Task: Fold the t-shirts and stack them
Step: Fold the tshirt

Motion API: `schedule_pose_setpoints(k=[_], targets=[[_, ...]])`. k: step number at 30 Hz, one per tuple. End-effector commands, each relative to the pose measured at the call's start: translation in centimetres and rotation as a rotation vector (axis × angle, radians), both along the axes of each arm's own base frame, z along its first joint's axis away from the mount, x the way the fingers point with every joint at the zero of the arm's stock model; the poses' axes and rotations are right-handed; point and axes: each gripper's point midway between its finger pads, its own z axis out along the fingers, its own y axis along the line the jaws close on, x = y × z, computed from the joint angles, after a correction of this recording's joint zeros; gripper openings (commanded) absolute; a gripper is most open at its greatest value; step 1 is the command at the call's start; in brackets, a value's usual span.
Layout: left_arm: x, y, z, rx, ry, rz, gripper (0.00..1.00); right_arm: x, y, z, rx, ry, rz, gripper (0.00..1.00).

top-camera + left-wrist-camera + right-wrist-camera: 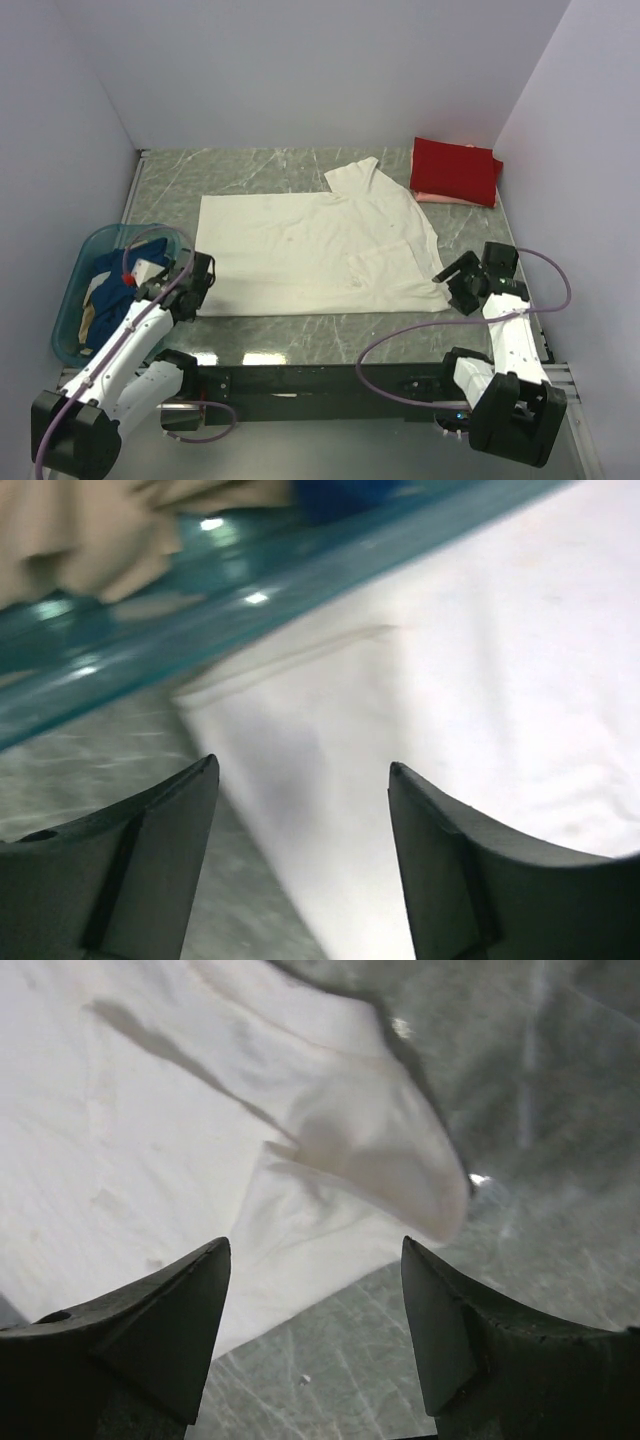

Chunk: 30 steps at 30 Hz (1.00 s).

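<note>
On the table: a cream shirt (320, 250) lay spread flat, one sleeve pointing toward the far right corner, where a folded red shirt (455, 170) rested on a pink shirt (440, 197).
Beside the left arm: a teal basket (70, 300) held a blue shirt (150, 250) and a tan shirt (90, 530), both bunched and unfolded.
Left fingers (140, 870): spread and empty, low over the cream shirt's left edge, just beside the basket wall.
Right fingers (150, 1330): spread and empty, at the shirt's near right corner, where the cloth curled up into a small flap ahead of them.
Step in hand: judged to be moving on to the cream shirt's far side for a fold, having just let go of its near corners.
Doing it well: each arm would need to come down until one finger slid under the edge and the other pressed on top. The left had to stay off the basket. The right had to leave the near corner and go to the shirt's far side. Lifting both sides together would keep the fold straight.
</note>
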Motion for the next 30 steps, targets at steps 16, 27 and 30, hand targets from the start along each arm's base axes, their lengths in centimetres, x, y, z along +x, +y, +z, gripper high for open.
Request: schedule_pose_setpoints(k=[16,27,30], targets=[[24.7,1.1,8.6,0.118,-0.071,-0.229,0.69,28.5,7.2,14.7,-0.21,-0.397,0.447,0.7],[32.5,3.3,2.8,0.212,0.08,-0.274,0.65,39.7,9.8,12.4,-0.305,-0.486,0.545,0.63],[34.0,3.8,1.5,0.214,0.088,-0.278,0.63,41.3,10.9,11.3,-0.324,-0.499,0.569,0.63]])
